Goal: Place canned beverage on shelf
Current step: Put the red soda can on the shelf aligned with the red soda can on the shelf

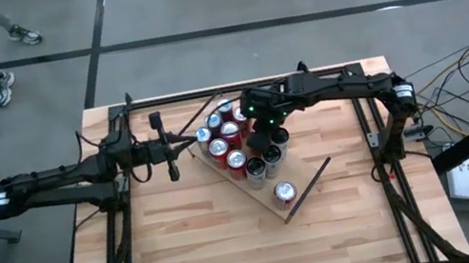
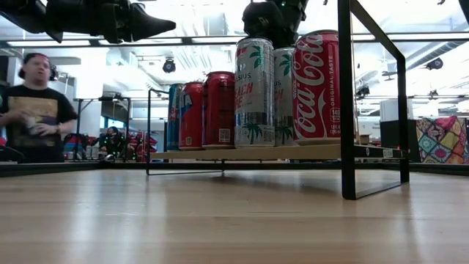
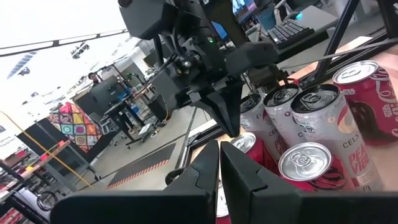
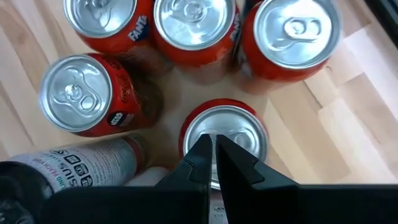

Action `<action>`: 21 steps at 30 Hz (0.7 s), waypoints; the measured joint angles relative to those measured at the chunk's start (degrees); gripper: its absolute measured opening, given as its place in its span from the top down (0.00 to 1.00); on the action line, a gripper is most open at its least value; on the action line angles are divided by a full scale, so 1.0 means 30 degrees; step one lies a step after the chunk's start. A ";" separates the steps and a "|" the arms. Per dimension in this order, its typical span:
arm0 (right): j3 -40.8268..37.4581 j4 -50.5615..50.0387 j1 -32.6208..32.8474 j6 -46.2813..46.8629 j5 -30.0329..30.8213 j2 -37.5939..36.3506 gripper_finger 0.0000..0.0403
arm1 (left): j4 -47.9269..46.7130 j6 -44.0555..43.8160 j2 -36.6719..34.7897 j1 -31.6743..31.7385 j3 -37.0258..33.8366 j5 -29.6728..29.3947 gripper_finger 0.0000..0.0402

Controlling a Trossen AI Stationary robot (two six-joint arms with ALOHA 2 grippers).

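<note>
The shelf (image 1: 306, 179), a light-wood board with a dark rim, lies slantwise on the plank table. Several cans (image 1: 232, 137) stand upright on it, red, orange and white, and one more can (image 1: 284, 192) stands alone near its near end. My right gripper (image 4: 213, 140) is shut and points steeply down over the silver lid of a red can (image 4: 242, 127) in the cluster. It also shows in the left wrist view (image 3: 231, 127). My left gripper (image 3: 219, 152) is shut, level, left of the cans (image 1: 183, 143) and above their tops, touching nothing. My right gripper's shut fingertips (image 4: 202, 146) stand from above over the red can's lid (image 4: 239, 124), near its middle. Whether they touch the lid cannot be told. The can stands upright on the shelf.
The table's black frame posts (image 2: 348, 103) rise around the board. Bare planks (image 1: 237, 257) lie toward the near edge. A person (image 2: 33, 110) stands in the room beyond the table. The same person's shoes (image 1: 4, 87) show on the floor at the far left.
</note>
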 joint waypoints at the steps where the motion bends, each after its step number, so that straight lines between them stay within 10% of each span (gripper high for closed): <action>1: 0.0000 0.0004 0.0046 -0.0017 -0.0002 0.0080 0.97 | -0.0001 0.0000 0.0000 0.0000 0.0000 -0.0006 1.00; 21: -0.0007 0.0822 0.0128 -0.0449 0.0005 0.1285 0.97 | 0.0108 -0.0007 0.0000 0.0000 0.0029 -0.0035 1.00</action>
